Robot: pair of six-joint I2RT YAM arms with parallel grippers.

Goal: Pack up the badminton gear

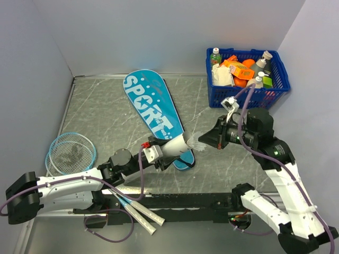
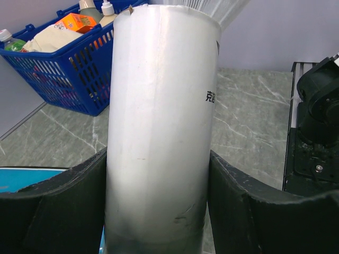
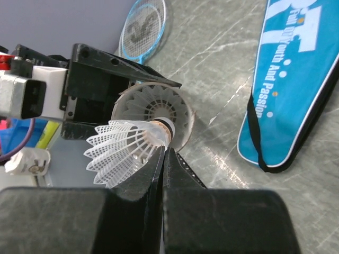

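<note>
Grey bench [image 1: 106,106], packing barely begun: left end effector [image 1: 161,153] grips tube [image 2: 159,106], right end effector [image 3: 163,159] is closed on shuttlecock [image 3: 119,148] at its mouth; rackets [image 1: 69,153] at 8 o'clock and bag [image 1: 153,111] mid-bench are unpacked.

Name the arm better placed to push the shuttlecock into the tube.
Right. The right pincer, closed, sits at the shuttlecock, beside the open end of the tube. The left pincer is occupied, clamped around that tube.

Bare grey marbled surface [image 1: 197,100] lies open between the long teal racket-shaped bag [image 1: 151,106] and the blue plastic basket [image 1: 246,91] (far right corner); two light-blue-framed rackets [image 1: 69,153] block the near left.
</note>
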